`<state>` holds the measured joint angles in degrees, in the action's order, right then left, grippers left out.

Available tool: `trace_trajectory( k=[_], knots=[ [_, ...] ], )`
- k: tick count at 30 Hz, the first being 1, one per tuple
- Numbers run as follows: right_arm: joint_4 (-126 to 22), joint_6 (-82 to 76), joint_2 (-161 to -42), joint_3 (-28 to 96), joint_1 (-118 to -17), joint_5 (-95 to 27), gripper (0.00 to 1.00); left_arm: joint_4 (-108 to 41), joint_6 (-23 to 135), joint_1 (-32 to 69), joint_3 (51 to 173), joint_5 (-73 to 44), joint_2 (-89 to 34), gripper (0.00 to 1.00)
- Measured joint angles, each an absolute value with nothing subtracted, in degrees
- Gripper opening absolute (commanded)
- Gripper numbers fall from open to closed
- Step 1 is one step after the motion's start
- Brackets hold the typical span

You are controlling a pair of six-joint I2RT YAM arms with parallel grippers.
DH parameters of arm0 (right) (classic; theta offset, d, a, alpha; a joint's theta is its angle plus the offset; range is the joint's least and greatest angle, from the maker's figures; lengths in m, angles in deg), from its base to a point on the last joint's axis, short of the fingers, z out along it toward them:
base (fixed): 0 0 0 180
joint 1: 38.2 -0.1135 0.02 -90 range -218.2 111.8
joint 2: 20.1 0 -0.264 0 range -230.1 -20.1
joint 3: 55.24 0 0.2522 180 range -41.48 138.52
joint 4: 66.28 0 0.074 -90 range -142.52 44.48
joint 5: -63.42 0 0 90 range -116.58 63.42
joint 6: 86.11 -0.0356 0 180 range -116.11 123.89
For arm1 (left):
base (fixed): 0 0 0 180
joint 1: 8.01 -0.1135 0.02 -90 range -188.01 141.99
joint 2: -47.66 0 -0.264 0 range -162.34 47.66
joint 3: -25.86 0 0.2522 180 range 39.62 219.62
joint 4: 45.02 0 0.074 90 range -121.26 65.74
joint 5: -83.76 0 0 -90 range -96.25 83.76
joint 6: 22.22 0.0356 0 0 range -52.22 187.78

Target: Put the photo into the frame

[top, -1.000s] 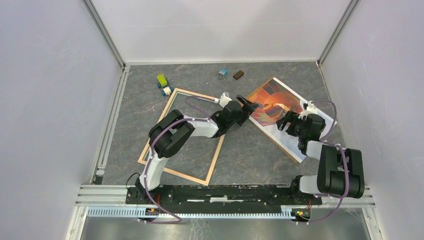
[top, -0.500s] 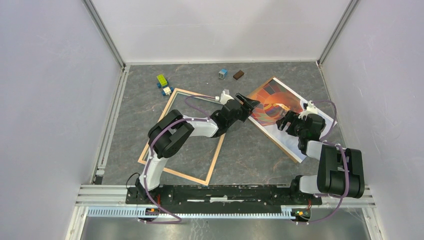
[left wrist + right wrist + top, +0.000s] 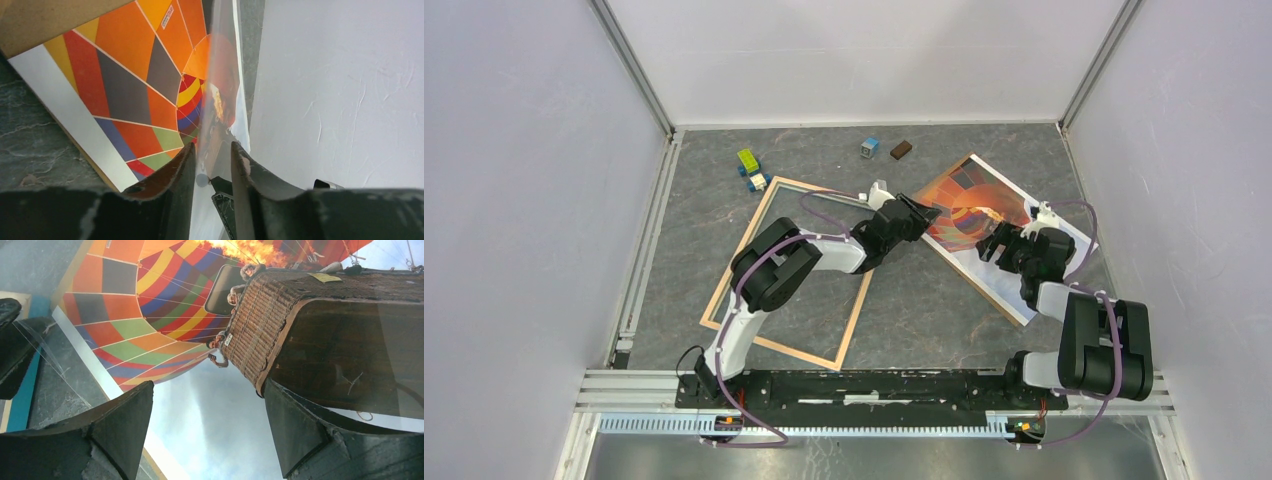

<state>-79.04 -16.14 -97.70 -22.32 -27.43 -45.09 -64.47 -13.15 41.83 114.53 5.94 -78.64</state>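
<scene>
The photo, a bright orange and red balloon print with a white border, lies at the right of the table on a brown backing board. The wood-coloured frame lies flat at centre left, with my left arm reaching across it. My left gripper is at the photo's left corner. Its jaws are narrowed, with a gap still showing, around a thin glossy sheet edge standing up between them. I cannot tell whether that sheet is the print or a clear cover. My right gripper hovers wide open over the photo, holding nothing.
Small toy blocks lie near the back wall: a green-yellow one, a blue one, a small blue cube and a brown piece. Walls close in the table on three sides.
My left gripper has narrowed its jaws around the sheet edge at the photo's corner, and its elbow has shifted slightly right. The right arm has stayed put.
</scene>
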Motion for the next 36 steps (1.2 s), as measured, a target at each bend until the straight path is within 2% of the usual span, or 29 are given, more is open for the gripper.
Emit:
trace_trajectory(
  k=[2, 7, 15, 21, 27, 32, 36],
  knots=[
    [-78.1, -15.8, -96.9, -22.3, -27.5, -45.0, 0.88, -64.4, -12.5, 41.8, 115.1, 5.9, -78.8, 0.17],
    [-71.4, -14.7, -94.6, -20.5, -29.1, -41.3, 0.89, -64.0, -9.7, 41.4, 116.7, 5.5, -79.4, 0.02],
    [-57.7, -11.5, -87.7, -17.9, -34.8, -29.5, 0.93, -63.0, -7.6, 37.0, 114.9, -0.9, -77.3, 0.02],
    [-49.7, -9.5, -87.0, -13.4, -41.6, -26.6, 0.93, -56.0, -5.5, 27.1, 105.4, -13.3, -63.7, 0.02],
    [-46.8, -7.8, -87.1, -8.6, -45.8, -31.3, 0.93, -35.2, 6.8, 13.9, 103.1, -27.2, -50.4, 0.02],
    [-48.1, -7.8, -91.4, -7.7, -46.1, -39.5, 0.92, -15.0, 20.9, 5.0, 103.4, -31.4, -49.5, 0.02],
    [-48.1, -7.9, -98.1, -6.4, -46.3, -43.6, 0.91, -5.1, 28.7, 0.5, 103.4, -32.2, -49.5, 0.02]
  ],
)
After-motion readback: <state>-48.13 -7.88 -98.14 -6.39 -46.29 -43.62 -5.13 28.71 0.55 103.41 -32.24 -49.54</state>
